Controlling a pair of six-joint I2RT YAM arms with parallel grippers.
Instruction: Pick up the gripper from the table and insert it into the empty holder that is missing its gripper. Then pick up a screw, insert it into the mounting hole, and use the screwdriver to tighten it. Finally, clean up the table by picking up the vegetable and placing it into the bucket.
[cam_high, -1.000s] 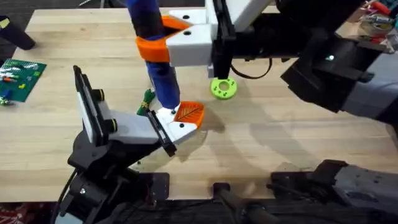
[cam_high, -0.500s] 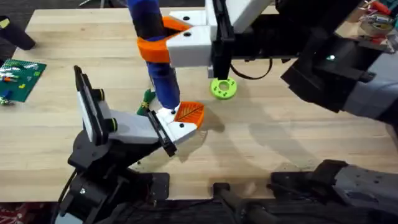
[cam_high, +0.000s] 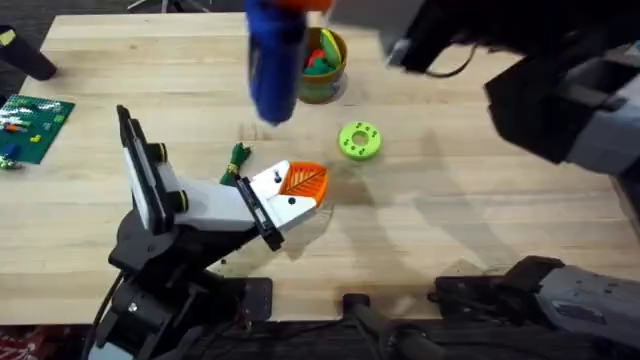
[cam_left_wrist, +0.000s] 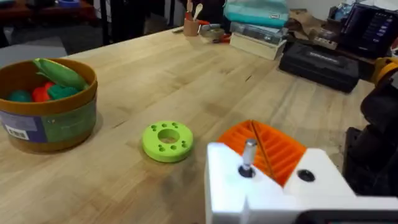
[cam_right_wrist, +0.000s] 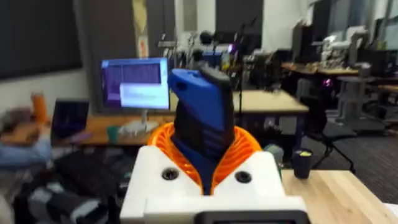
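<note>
The orange ribbed gripper sits in the white holder at the tip of my left arm. In the left wrist view a screw stands up out of the mounting hole in the white base, its shaft partly showing. The orange pads meet along a thin seam, so my left gripper is shut on nothing. My right gripper is shut on the blue screwdriver, raised high over the table's back. The dark-green vegetable lies beside the holder. The bucket stands behind.
A lime-green disc lies between the bucket and the holder. A green board lies at the left edge. Boxes and a black case line the table's far side in the left wrist view.
My right gripper has lifted the screwdriver off the screw and carried it up and back. The bucket, hidden before, now shows. The left arm has not moved.
</note>
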